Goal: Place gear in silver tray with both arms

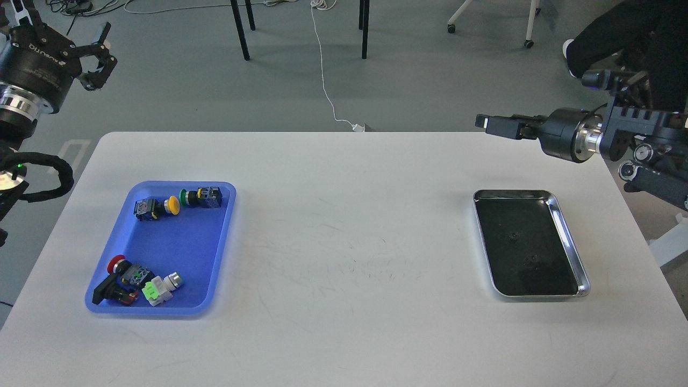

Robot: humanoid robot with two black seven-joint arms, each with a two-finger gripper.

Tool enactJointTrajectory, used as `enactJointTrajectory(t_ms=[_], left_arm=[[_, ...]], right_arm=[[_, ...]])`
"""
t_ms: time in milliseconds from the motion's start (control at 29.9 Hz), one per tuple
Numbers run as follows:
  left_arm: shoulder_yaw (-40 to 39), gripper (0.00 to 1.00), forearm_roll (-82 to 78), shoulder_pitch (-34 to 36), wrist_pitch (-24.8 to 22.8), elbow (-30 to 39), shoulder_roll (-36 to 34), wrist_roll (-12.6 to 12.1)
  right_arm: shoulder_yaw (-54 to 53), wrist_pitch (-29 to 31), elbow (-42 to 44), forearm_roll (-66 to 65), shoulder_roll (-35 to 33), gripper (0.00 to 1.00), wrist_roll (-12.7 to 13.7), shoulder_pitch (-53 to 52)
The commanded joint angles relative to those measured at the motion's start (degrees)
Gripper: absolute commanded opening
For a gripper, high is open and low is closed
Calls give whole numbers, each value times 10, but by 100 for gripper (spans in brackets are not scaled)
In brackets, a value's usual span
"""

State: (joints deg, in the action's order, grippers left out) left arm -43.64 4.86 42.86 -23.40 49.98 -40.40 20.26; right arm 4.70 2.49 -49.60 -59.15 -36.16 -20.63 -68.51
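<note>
the silver tray (570,248) lies on the right side of a white table (344,226), its dark reflective bottom bare. above the table's far right corner, well apart from the tray, the right gripper (492,124) points left; it is seen side-on, so i cannot tell how its jaws stand. the left gripper (99,54) is raised at the upper left, beyond the table edge, jaws spread wide and holding nothing. a blue tray (220,236) on the table's left side holds several push-button switches with red, yellow and green caps.
</note>
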Motion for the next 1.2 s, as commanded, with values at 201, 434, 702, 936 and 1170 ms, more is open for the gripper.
enactJointTrajectory(t_ms=[201, 434, 702, 936, 1170], left_arm=[[23, 98, -5, 12, 1, -31, 64, -4], [15, 98, 1, 27, 0, -97, 122, -27], [-5, 98, 9, 22, 2, -98, 170, -66], [-35, 98, 20, 20, 10, -98, 179, -67], [-34, 98, 21, 16, 13, -95, 180, -66]], right_arm=[[-242, -37, 107, 172, 163, 99, -1, 92], [-348, -31, 150, 377, 218, 99, 5, 104], [-458, 55, 256, 590, 236, 98, 24, 101], [-546, 123, 287, 656, 235, 98, 62, 120], [-551, 171, 282, 656, 234, 99, 57, 144]])
